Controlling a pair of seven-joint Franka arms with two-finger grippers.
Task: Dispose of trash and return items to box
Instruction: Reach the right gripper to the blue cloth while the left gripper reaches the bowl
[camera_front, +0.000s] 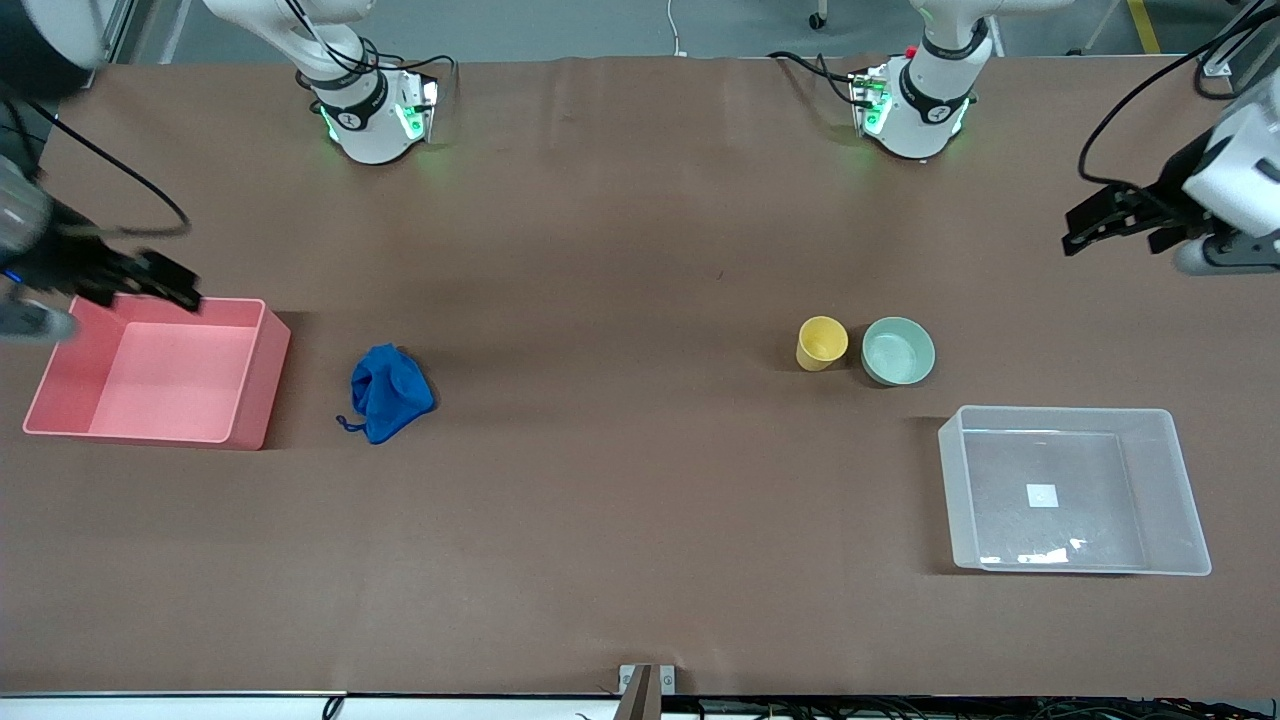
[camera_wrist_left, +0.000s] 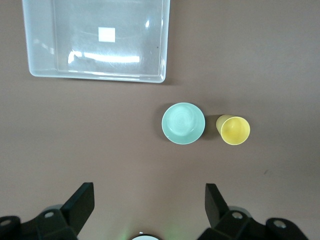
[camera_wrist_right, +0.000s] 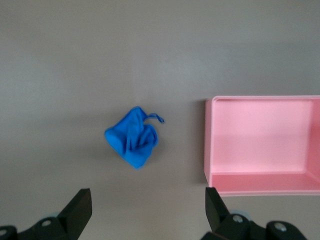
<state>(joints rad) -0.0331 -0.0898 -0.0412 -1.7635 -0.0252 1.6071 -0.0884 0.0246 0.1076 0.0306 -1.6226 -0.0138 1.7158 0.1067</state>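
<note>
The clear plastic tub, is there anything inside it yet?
No. The clear tub holds nothing but a small white sticker on its base. Its whole floor shows, nothing covered. The yellow cup and green bowl stand outside it.

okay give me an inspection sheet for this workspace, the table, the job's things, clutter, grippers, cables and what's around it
Surface: brown table, covering slightly rippled.
Trash: blue cloth bunch on the table, beside the pink bin, outside it.
Items: yellow cup and mint bowl upright, side by side, not yet in the clear tub, which lies nearer the front camera.
Clutter: nothing seen.
Grippers: left gripper open, holding nothing, in the air at the left arm's end of the table; right gripper open, holding nothing, over the pink bin's rim.
Cables: black cables hang from both arms and run by both bases.
Surroundings: grey floor past the table edge.
</note>
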